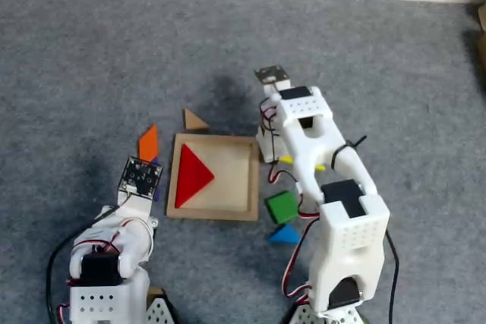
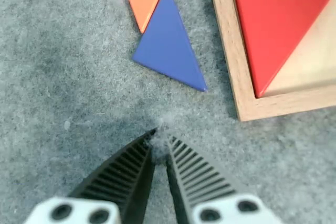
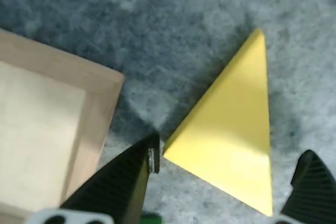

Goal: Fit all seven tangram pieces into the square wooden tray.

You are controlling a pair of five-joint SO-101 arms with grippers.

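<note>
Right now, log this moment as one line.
tray: red triangle inside | left hand: shut, over carpet near blue triangle | right hand: open, straddling yellow triangle beside tray

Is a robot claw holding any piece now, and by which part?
Nothing is held. The left gripper is shut on nothing over the carpet. The right gripper is open astride the yellow triangle, not clamped on it.
</note>
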